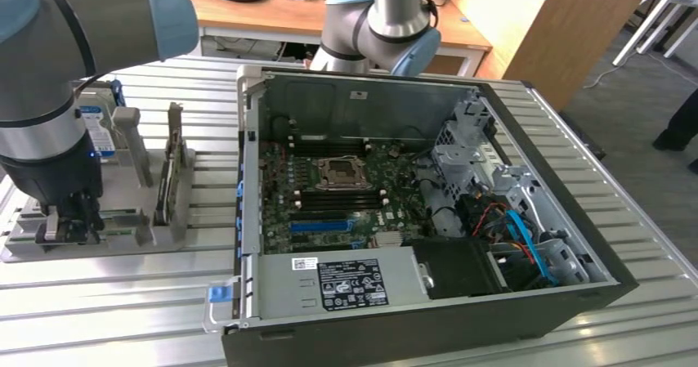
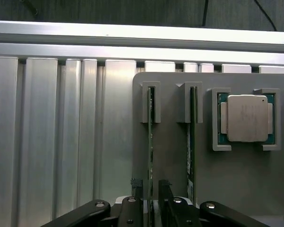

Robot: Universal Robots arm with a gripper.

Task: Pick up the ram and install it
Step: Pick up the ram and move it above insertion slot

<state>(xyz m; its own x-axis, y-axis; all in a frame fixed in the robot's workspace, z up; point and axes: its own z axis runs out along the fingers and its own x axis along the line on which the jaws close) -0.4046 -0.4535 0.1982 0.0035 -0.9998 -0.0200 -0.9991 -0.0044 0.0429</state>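
Hanging low over a grey plastic holder block (image 2: 173,151), the black two-finger tool (image 2: 150,187) is sitting astride the ram (image 2: 150,142), a long thin green circuit-board stick. The stick is standing on its edge in a slot of the holder. One finger (image 2: 137,189) is standing on each flat side of it. The fingers are standing apart, with a thin gap showing on both sides, so I am judging that nothing is being squeezed yet. The stick's long side is running straight ahead from the tool, in line with the gap between the fingers.

A second green stick (image 2: 191,142) is standing just beside, outside one finger. A square silver chip (image 2: 247,118) is lying past that. The holder is resting on the ribbed silver metal tabletop (image 2: 61,142). The open black computer case (image 1: 360,105) is sitting well apart from the tool (image 1: 65,220).
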